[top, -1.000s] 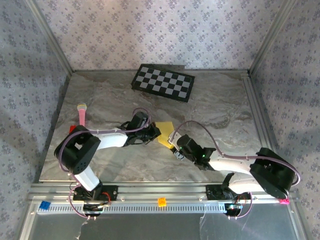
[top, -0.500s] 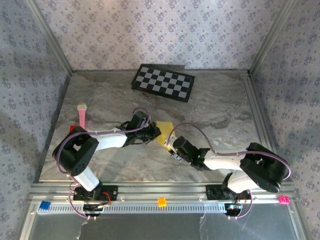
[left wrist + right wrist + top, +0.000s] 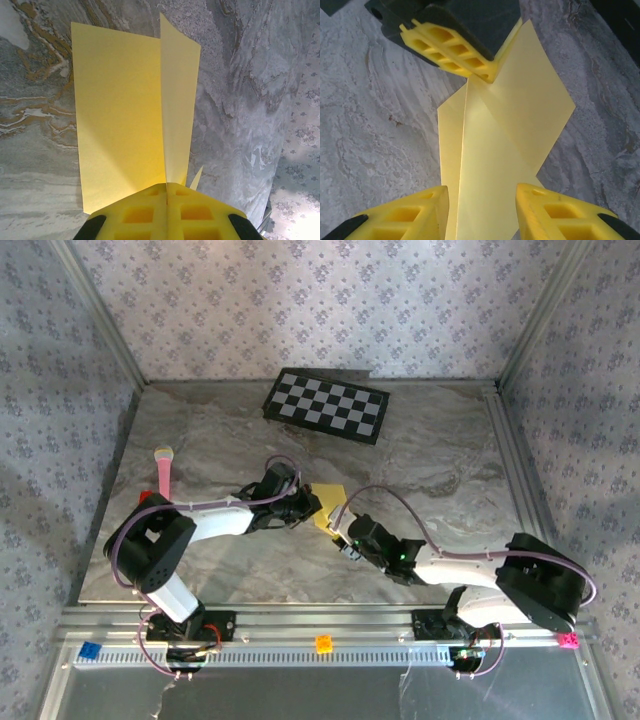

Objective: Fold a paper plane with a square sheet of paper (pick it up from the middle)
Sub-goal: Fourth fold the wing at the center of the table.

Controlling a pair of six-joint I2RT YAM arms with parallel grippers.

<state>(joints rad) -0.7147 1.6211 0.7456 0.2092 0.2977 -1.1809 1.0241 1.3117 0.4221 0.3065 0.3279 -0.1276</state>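
Observation:
The square sheet of paper (image 3: 331, 503) is yellow and folded along a centre crease, lying mid-table between the two arms. My left gripper (image 3: 309, 508) is shut on the paper's near edge; in the left wrist view the paper (image 3: 120, 110) fans out from the closed gripper (image 3: 166, 192), one flap standing up. My right gripper (image 3: 344, 537) is open at the opposite end. In the right wrist view its fingers (image 3: 420, 212) straddle the folded paper (image 3: 495, 165) without touching it, and the left gripper's pads (image 3: 450, 50) pinch the far end.
A black-and-white checkerboard (image 3: 326, 406) lies at the back of the marble table (image 3: 450, 460). A pink stick-like object (image 3: 162, 468) rests at the left. Small orange (image 3: 323, 643), blue (image 3: 90, 650) and pink (image 3: 569, 641) blocks sit on the front rail.
My right gripper has edged left and closer to the paper's end, its arm shifting behind it. The left arm and the paper have stayed put.

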